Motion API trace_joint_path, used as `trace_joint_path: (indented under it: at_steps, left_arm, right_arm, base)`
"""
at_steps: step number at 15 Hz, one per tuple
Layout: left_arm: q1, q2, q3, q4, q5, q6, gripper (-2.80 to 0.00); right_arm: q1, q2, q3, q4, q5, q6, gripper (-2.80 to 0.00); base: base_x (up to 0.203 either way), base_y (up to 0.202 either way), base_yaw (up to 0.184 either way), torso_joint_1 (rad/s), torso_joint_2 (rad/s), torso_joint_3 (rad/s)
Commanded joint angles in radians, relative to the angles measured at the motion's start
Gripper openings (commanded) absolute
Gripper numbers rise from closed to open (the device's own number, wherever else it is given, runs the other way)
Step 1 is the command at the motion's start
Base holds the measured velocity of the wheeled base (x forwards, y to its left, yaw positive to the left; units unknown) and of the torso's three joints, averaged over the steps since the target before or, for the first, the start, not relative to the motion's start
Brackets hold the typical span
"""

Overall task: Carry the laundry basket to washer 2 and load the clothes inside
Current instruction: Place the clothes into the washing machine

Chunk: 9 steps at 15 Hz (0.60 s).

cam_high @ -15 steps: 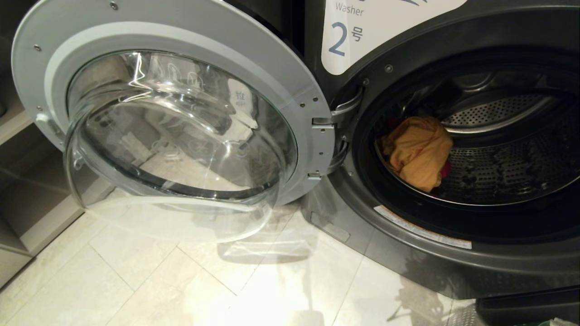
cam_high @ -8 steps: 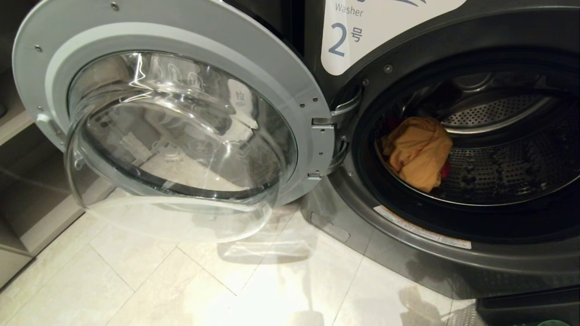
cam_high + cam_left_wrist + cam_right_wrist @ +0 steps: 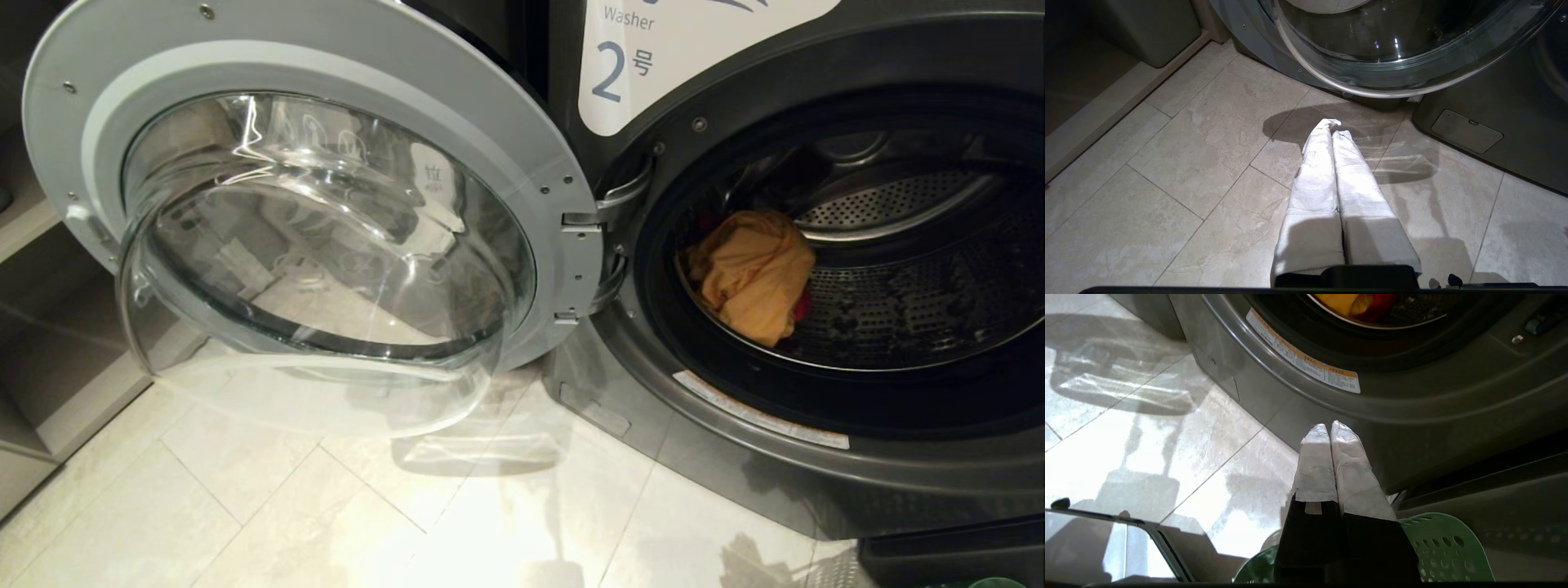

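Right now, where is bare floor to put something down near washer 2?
The tiled floor lies bare below the open door, bordered by the shelf unit and washer 2. By the washer's front it is crowded: the laundry basket stands under the right claw.

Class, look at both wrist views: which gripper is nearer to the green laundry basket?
Right. The right gripper hangs shut directly above the laundry basket; the left gripper hangs shut over bare floor, no basket in its view.
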Motion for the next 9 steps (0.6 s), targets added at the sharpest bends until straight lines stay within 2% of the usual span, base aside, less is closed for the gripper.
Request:
trace_joint_path:
  at_steps: [1, 9]
  left_arm:
    - [0.000, 0.000, 0.040, -0.001, 0.001, 0.001, -2.80]
    - [0.000, 0.000, 0.040, -0.001, 0.001, 0.001, -2.80]
  right_arm:
    - [0.001, -0.022, 0.006, -0.006, -0.002, 0.004, -2.80]
    - [0.001, -0.023, 0.007, -0.011, 0.003, -0.010, -2.80]
  base:
    - [0.000, 0.000, 0.000, 0.000, 0.00, 0.000]
    - [0.000, 0.000, 0.000, 0.000, 0.00, 0.000]
